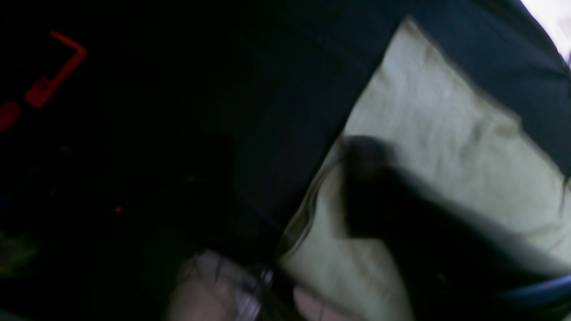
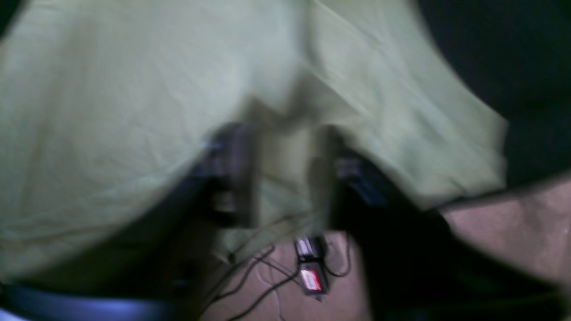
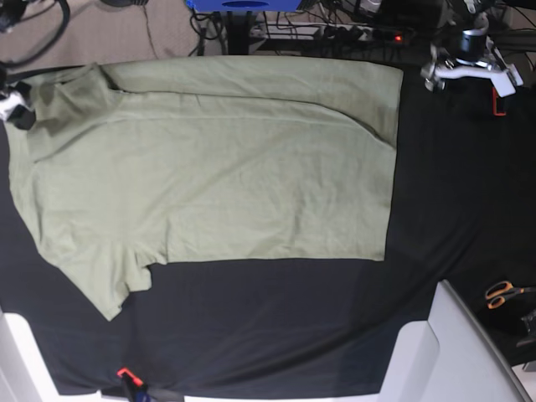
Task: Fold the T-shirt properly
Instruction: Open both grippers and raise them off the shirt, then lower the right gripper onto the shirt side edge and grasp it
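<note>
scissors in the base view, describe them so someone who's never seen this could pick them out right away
Start from the black table cloth with the big pale green T-shirt spread across it, then look to the cloth's right side, past the white panel at the lower right. The scissors lie there near the picture's right edge, the only thing with orange handles.

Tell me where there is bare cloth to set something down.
Free: the black table cloth strip below the T-shirt's lower edge, and the band right of its hem. Crowded: the far right, with scissors, and the top edge, lined with cables.
</note>
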